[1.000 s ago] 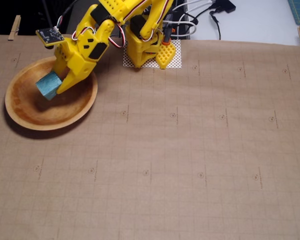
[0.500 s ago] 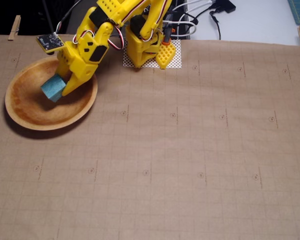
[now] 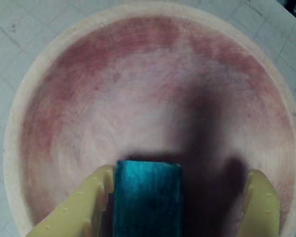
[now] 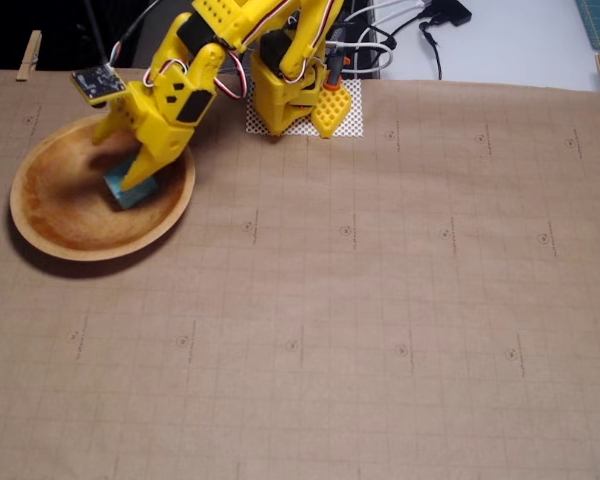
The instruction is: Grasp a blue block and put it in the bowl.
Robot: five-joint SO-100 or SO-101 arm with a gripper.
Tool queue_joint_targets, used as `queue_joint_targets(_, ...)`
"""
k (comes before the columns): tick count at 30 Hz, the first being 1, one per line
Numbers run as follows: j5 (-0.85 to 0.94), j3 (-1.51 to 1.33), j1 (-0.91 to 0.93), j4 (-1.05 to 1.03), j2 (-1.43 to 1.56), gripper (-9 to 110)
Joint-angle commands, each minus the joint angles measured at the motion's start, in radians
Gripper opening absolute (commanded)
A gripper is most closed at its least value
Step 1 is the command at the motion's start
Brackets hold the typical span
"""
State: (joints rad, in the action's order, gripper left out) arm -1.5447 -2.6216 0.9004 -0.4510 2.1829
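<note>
Looking down through the wrist view, we find the blue block point(image 3: 147, 197) at the lower middle of the frame, lying against the inner face of the left finger point(image 3: 84, 207), while the right finger point(image 3: 260, 205) stands well apart from it at the lower right, with a dark stretch of bowl floor showing between. So we read the gripper point(image 3: 172, 207) as spread wide: one finger touches the block, the other does not, and nothing is clamped. We judge the block is released, or as good as released, though we cannot tell from this view alone whether it rests fully on the wood.

The bowl point(image 3: 19, 98) fills almost the whole wrist frame, its pale rim curving round the top and sides, and the block sits inside that rim toward the lower edge of the picture. In the fixed view the bowl point(image 4: 40, 225) lies at the upper left of the frame, and the block point(image 4: 130, 192) shows as a teal patch on the right part of its floor, partly hidden beneath the yellow gripper point(image 4: 135, 175), which reaches down over it from the upper right.

The relation that matters for the coming move is this: the block hugs the left finger and is free of the right. We judge that a straight lift away should leave it behind, whereas any sideways drag toward the right of the wrist frame could push it along.
</note>
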Motion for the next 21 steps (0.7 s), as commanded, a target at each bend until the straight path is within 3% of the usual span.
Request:
queue_joint_targets(1, 0.009, 0.120, -0.040, -0.060, 0.055, 32)
queue_joint_targets(10, -0.009, 0.224, -0.172, -0.235, 0.262, 32)
queue_joint_targets(21, -0.101, 0.339, -0.609, -0.235, 0.272, 31)
